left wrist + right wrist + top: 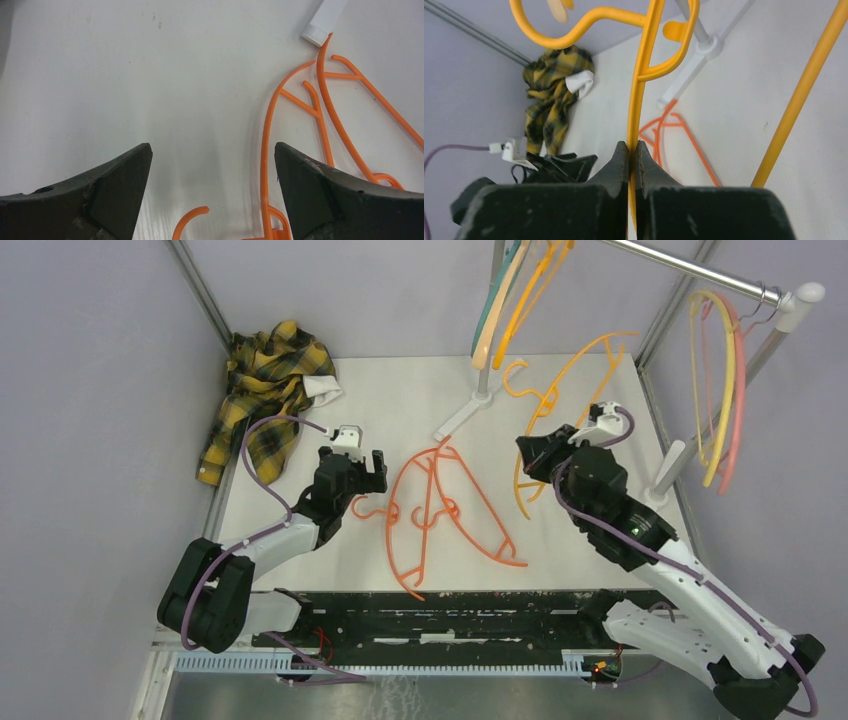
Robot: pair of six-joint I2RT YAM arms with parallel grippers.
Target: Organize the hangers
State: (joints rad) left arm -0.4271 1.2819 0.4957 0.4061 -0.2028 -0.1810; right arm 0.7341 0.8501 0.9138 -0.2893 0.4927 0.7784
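Note:
Two orange hangers (440,510) lie overlapped on the white table in the middle. My left gripper (372,472) is open just left of them, low over the table; in the left wrist view (212,150) the shoulder of one orange hanger (264,150) runs between the jaws beside the right finger, and its hook (189,220) curls at the bottom. My right gripper (535,455) is shut on a yellow-orange hanger (565,390) and holds it raised and tilted; the right wrist view (633,145) shows its thin bar (638,90) pinched between the fingertips. More hangers (510,290) hang on the rail at top, others (720,380) at the right end.
A yellow-black plaid shirt (265,390) lies heaped at the table's back left corner. The silver rail (690,270) crosses the top right on poles; one pole's white foot (465,418) stands on the table just behind the orange hangers, another pole (668,472) at the right edge.

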